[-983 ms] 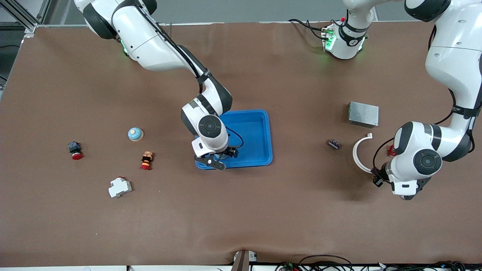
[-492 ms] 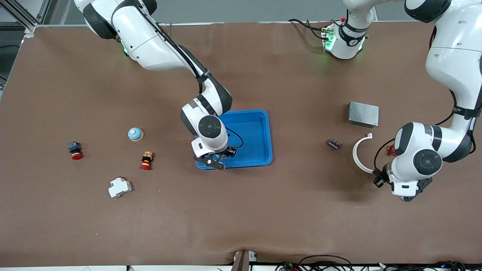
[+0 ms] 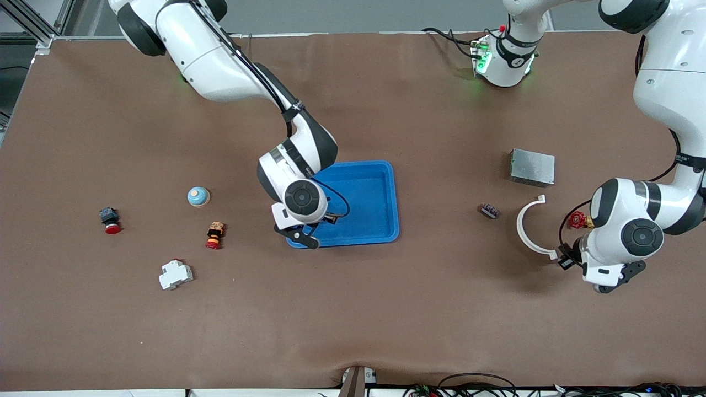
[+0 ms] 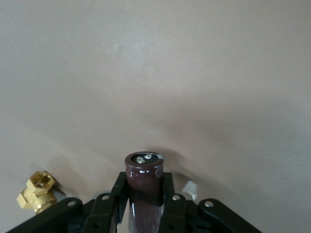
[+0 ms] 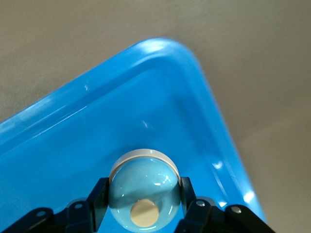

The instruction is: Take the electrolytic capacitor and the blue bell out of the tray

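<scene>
While the right gripper is clamped on the blue bell, its fingers pressing the dome from both sides, the bell is already lifted off the tray floor, in the corner nearest the front camera at the right arm's end. That is the relation the next move hangs on: the raised rim curves round just beside the bell, so my judgement is that it must go straight up over the rim before any sideways travel. In the front view the right gripper is over that same corner, mostly hidden by the wrist.

The left gripper is closed on the electrolytic capacitor, which stands out from between the fingers with its long axis along them, terminal end outward. Below it is bare table only, so this part is already clear of the tray, held over the table at the left arm's end, near the white curved strip and the brass fitting. It likely only needs setting down.

A second blue bell-like dome rests on the table toward the right arm's end.
</scene>
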